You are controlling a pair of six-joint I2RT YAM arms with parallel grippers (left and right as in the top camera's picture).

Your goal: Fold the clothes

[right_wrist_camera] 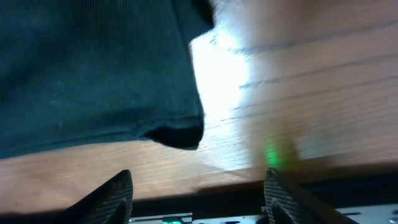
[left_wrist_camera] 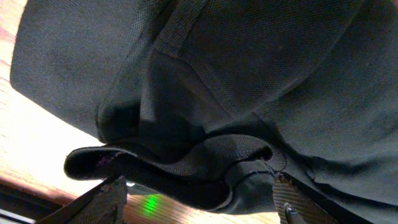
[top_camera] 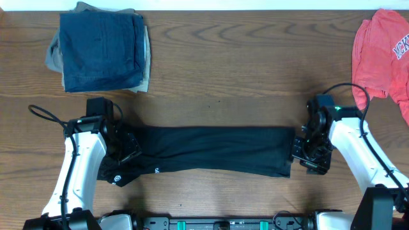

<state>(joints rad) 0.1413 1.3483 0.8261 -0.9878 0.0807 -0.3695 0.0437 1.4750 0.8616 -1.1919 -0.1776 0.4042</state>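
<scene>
**Black garment folded to a band, both grippers apart**

A denim pile sits at the table's far left corner. Below it, the left gripper rests at the left end of the garment. Its fingers stand apart, with a loose fold of black cloth lying just ahead of them, unpinched. The garment lies flat as a long horizontal band across the near middle of the table. The right gripper is at the band's right end, its fingers spread over bare wood, and the cloth's corner is just ahead. A red shirt lies at the far right.
</scene>
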